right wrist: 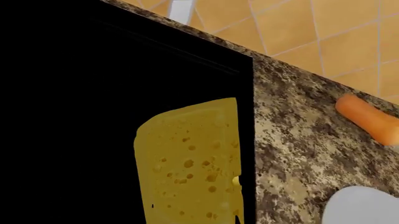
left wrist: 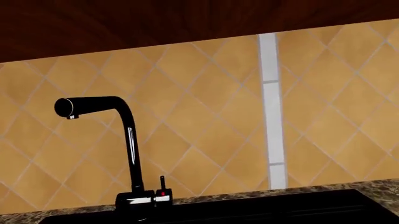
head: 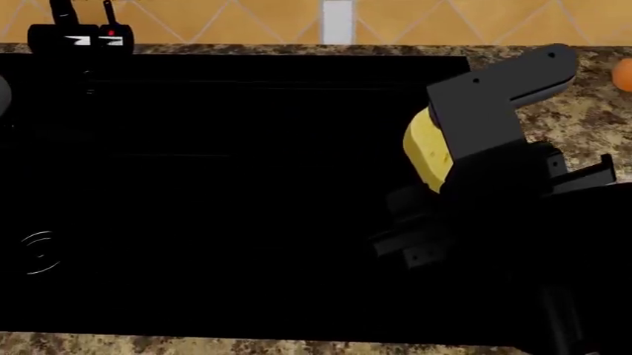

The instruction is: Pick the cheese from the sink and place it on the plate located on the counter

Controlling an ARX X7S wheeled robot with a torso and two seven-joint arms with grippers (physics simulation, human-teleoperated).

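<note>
The cheese (head: 422, 154) is a pale-yellow wedge with small holes, at the right side of the black sink (head: 217, 192). My right arm hides part of it in the head view. In the right wrist view the cheese (right wrist: 190, 163) fills the lower middle, close to the sink's right wall. My right gripper is black against the black basin, and its jaws do not show clearly. An edge of the white plate (right wrist: 365, 205) shows on the granite counter (right wrist: 299, 135). My left gripper is out of view.
The black-and-chrome faucet (left wrist: 118, 140) stands at the sink's back left (head: 79, 33), before a tan tiled wall. An orange elongated vegetable (right wrist: 367, 116) lies on the counter behind the plate and shows at the head view's right edge (head: 623, 74).
</note>
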